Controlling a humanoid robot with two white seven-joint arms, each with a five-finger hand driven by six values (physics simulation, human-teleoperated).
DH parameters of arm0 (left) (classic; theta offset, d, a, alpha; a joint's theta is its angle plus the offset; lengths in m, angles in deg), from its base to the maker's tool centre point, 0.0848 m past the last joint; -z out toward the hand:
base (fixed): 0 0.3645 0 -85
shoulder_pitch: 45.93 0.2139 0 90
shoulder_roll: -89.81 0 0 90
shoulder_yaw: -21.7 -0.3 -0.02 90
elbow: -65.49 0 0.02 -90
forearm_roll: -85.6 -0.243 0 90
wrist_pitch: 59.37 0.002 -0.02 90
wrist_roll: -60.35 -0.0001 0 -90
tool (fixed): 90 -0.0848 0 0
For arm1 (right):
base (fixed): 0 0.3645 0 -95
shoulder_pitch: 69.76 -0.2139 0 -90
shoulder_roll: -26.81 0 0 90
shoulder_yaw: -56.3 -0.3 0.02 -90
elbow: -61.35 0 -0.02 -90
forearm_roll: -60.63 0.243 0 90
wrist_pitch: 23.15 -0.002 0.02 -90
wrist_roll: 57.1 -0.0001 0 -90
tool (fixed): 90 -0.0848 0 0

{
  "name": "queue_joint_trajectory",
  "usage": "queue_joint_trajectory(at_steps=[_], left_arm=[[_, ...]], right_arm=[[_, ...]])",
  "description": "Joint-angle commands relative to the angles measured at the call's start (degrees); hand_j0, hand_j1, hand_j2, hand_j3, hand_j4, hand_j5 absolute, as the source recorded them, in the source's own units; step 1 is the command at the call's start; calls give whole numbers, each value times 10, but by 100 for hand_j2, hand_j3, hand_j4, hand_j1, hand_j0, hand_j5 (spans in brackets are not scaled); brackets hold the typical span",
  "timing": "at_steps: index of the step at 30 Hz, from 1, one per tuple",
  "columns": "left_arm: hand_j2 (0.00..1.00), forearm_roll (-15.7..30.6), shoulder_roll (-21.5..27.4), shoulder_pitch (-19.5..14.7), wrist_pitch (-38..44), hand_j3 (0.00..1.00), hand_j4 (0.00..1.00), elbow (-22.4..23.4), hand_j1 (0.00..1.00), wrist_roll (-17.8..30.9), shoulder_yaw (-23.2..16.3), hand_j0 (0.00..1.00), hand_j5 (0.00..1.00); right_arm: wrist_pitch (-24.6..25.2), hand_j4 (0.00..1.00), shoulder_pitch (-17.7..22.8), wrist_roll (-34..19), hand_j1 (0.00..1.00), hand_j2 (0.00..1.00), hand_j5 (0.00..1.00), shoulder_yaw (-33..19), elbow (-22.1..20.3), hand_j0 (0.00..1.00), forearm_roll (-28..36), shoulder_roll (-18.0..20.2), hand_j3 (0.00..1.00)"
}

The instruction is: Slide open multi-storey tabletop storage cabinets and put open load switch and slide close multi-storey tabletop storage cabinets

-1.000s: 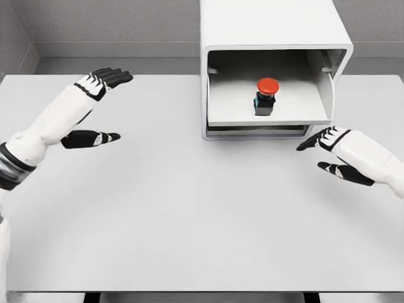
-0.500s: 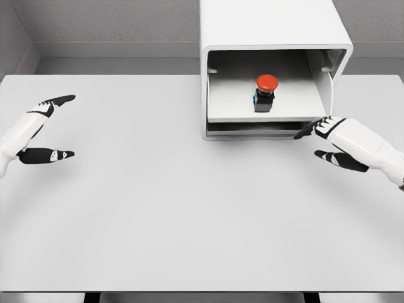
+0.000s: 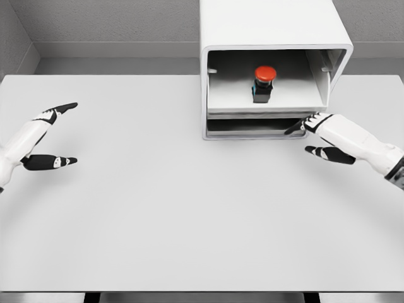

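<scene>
- Plainly the closing step is in hand: the load switch [image 3: 264, 83], red-capped on a dark body, already stands upright on the drawer tray [image 3: 268, 106] inside the white storage cabinet [image 3: 271, 38], toward the front and about mid-width.
- The tray sits mostly within the shell, its front lip near the cabinet's front edge, so by my reading only a short push is left.
- The right hand [image 3: 319, 134] is at the cabinet's lower right front corner, its fingers [image 3: 295, 128] apart and extended, tips touching or just beside the drawer front, gripping nothing.
- The left hand [image 3: 47, 136] hangs over the counter [image 3: 158, 208] far to the left, fingers spread, holding nothing.
- Next, the right hand should press straight back, level, until the tray seats flush.
</scene>
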Motion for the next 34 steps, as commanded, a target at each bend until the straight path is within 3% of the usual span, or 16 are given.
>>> queue_joint_trajectory(at_steps=[1,14,24,29,31,34], left_arm=[[100,5,-1,0,1,100,100,3,100,0,0,100,100],[100,5,-1,5,1,100,100,17,100,0,0,100,100],[100,3,0,3,1,100,100,17,100,0,1,100,100],[100,-2,-1,7,1,100,100,16,100,0,-2,100,100],[100,-3,-1,9,1,100,100,14,100,0,-3,100,100],[100,-3,-5,16,1,100,100,11,100,0,-4,100,100]], right_arm=[[1,70,-4,-7,70,70,70,15,18,70,3,-6,70],[1,73,-67,-48,73,73,73,31,79,73,2,-27,73],[1,74,-64,-42,74,74,74,28,72,74,5,-24,74],[1,78,-48,-38,78,78,78,23,57,78,30,39,78],[1,78,-21,-38,78,78,78,-13,57,78,38,54,78],[1,78,-8,-38,78,78,78,-23,57,78,50,71,78]])
